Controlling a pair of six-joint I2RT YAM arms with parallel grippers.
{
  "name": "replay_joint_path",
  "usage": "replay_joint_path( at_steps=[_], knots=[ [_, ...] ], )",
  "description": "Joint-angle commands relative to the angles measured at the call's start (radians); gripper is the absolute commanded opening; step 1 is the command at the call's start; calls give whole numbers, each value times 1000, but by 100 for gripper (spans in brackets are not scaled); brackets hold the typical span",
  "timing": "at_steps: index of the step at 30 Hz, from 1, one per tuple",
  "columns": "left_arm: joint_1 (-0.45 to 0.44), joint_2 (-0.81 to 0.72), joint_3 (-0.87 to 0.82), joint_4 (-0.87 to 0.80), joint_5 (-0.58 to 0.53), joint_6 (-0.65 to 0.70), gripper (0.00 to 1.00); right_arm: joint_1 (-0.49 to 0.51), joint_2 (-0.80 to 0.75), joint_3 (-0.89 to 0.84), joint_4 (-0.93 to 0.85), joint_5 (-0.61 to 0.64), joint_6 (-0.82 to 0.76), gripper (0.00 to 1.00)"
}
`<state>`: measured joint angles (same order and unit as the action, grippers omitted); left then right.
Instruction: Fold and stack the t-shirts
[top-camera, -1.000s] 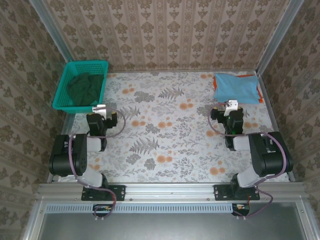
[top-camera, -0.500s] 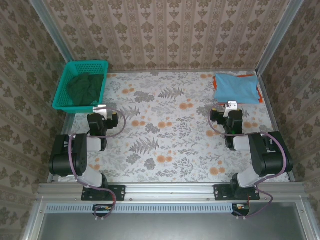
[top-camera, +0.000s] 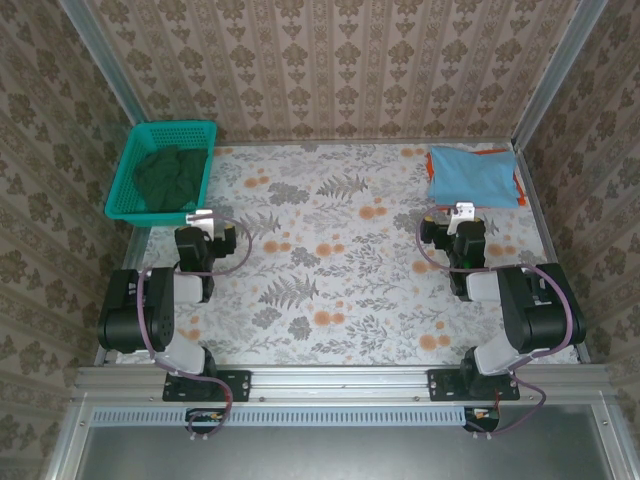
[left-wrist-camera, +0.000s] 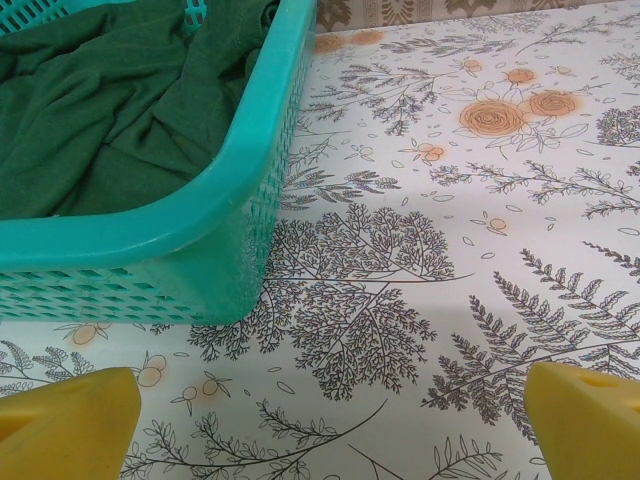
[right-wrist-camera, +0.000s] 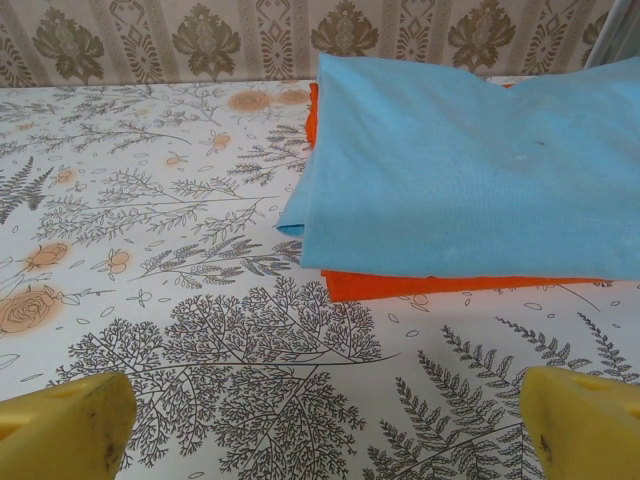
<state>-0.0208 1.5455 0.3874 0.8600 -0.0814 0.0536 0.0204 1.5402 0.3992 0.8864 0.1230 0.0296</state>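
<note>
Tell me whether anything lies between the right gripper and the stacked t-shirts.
Nothing visible does. The right gripper, jaws open, faces the light-blue t-shirt, which lies folded on the orange t-shirt. Just bare floral tabletop lies between the gripper and the stack.

Light-blue t-shirt (right-wrist-camera: 470, 170), orange t-shirt (right-wrist-camera: 420, 285); teal basket (left-wrist-camera: 250, 170), seemingly dark-green cloth (left-wrist-camera: 110, 110).

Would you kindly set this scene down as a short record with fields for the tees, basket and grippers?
blue tee: folded, on top of the orange tee, far right of the table
orange tee: beneath, edges showing
basket: far left, green cloth inside
left gripper: open, empty, facing the basket
right gripper: open, empty, facing the tees
</note>
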Motion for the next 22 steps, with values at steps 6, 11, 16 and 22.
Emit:
replay_joint_path(
  at_steps=[6, 11, 16, 22],
  knots=[
    [-5, -7, 11, 11, 8, -11, 100, 4, -7, -6, 0, -11, 10, 99],
    [-5, -8, 12, 11, 8, -10, 100, 4, -7, -6, 0, -11, 9, 99],
    [-5, -7, 12, 11, 8, -11, 100, 3, -5, 0, -6, -13, 10, 100],
    [-4, -8, 11, 11, 9, -11, 100, 1, -7, -5, -1, -20, 10, 100]
  ],
)
